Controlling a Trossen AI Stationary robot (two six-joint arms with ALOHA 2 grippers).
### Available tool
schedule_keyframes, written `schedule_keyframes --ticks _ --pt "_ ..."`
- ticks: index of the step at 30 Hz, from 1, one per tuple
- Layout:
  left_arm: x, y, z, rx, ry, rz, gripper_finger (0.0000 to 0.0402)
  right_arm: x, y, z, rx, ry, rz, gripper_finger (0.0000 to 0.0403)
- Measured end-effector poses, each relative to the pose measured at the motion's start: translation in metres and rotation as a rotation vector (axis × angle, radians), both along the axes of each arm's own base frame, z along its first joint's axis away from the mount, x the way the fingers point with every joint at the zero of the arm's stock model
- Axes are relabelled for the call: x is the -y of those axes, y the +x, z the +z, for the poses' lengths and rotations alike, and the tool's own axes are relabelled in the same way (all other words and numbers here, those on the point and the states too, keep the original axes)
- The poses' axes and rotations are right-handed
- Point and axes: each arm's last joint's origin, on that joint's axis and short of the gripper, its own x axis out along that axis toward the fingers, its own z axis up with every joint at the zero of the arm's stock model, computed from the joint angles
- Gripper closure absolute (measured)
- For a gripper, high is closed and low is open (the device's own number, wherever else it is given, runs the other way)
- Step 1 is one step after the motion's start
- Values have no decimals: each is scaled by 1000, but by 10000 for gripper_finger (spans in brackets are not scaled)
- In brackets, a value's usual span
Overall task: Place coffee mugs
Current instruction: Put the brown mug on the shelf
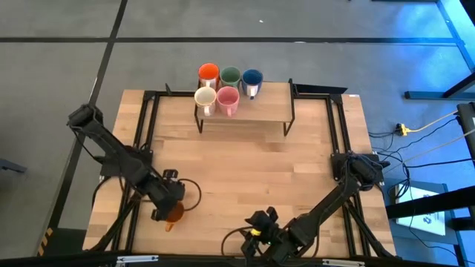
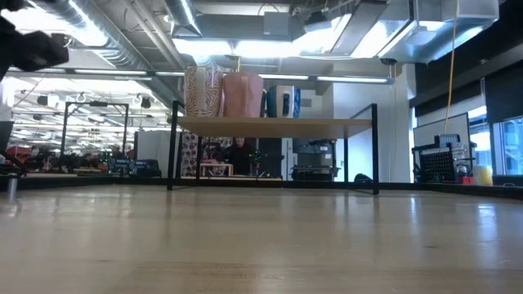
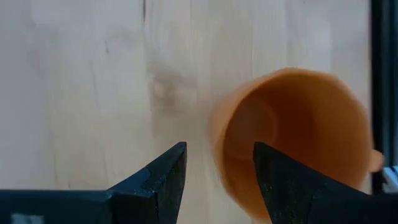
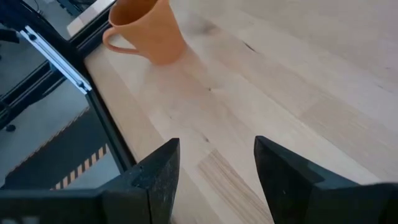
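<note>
Left gripper [image 1: 170, 206] angled down over orange mug [image 1: 174, 215], fingers apart; right gripper [image 1: 257, 231] low near table front, fingers apart.

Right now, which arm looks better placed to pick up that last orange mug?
The left. Its gripper hangs right above the orange mug, open fingers straddling the rim. The right gripper sits farther along the table's near edge, with nothing in it.

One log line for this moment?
shelf: five mugs on top | orange mug: table, front-left | left pincer: open above it | right pincer: open, idle
</note>
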Motion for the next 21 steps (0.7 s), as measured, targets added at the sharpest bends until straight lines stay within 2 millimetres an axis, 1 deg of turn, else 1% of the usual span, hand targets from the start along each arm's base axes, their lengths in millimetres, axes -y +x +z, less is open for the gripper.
schedule_keyframes --ticks 3,5,8,12,13,15,17,21 --pt "5 5 -11 -36 28 -9 226 0 0 0 3 -5 -4 210" --pt "8 9 -17 -44 43 -29 242 1 1 0 3 -4 -5 210" --pt "12 14 -24 -57 44 -49 288 0 2 -2 9 0 -6 210" --pt "13 20 -28 -55 34 -54 372 -7 4 -9 30 19 2 210" --pt "11 22 -28 -53 31 -52 382 -9 4 -11 31 21 6 210" --pt "8 29 -25 -45 9 -32 384 -13 3 -15 30 21 14 210" --pt "2 39 -16 -13 10 11 382 -16 1 -18 24 16 21 210" --pt "-14 70 -1 63 42 107 383 -18 1 -23 18 8 21 210"
